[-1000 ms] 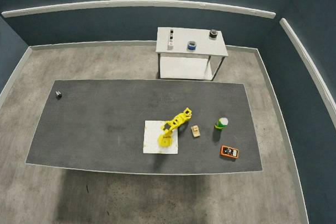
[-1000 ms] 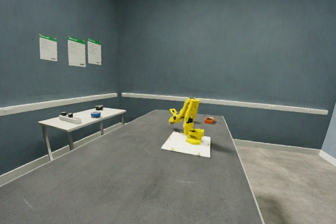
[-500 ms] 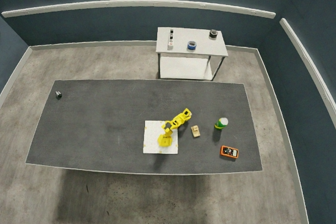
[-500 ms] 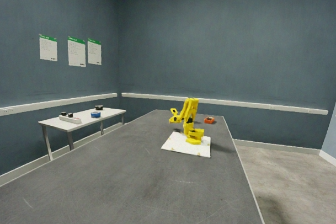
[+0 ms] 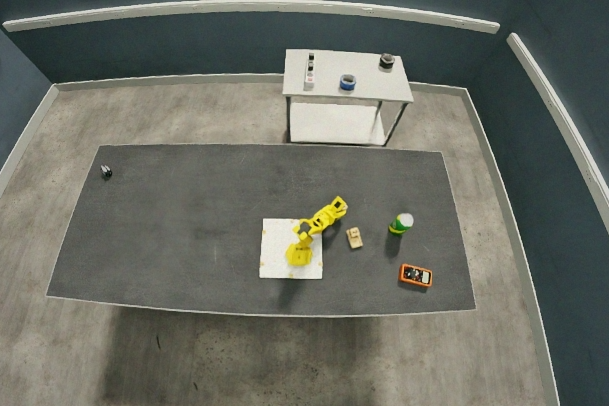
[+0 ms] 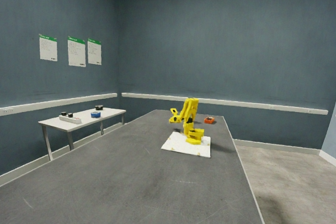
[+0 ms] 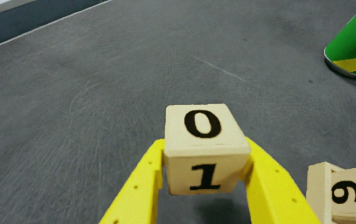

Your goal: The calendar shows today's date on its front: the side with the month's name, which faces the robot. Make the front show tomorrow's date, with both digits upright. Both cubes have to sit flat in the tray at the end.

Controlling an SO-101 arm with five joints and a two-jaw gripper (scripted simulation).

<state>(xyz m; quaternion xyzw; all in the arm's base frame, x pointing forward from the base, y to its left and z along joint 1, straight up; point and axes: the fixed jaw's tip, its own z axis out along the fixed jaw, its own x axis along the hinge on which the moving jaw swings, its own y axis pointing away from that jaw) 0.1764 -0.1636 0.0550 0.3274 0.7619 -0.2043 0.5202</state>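
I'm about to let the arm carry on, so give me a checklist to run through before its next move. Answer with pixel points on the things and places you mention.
1. Cube (image 7: 206, 150) clamped in the claw (image 5: 344, 206) (image 6: 170, 121) (image 7: 206, 159): ok, a yellow finger on either side.
2. Cube raised off the table (image 5: 180, 200) (image 6: 113, 171) (image 7: 100, 90): ok, its shadow falls below it, apart.
3. Both cubes in the tray: not ok, this one is in the claw.
4. Green can (image 5: 399, 225) (image 7: 345, 47) apart from the claw: ok.
5. Month's name and today's date readable: cannot tell.
6. Held cube's digits on its hidden sides: cannot tell; only 0 and 1 show.
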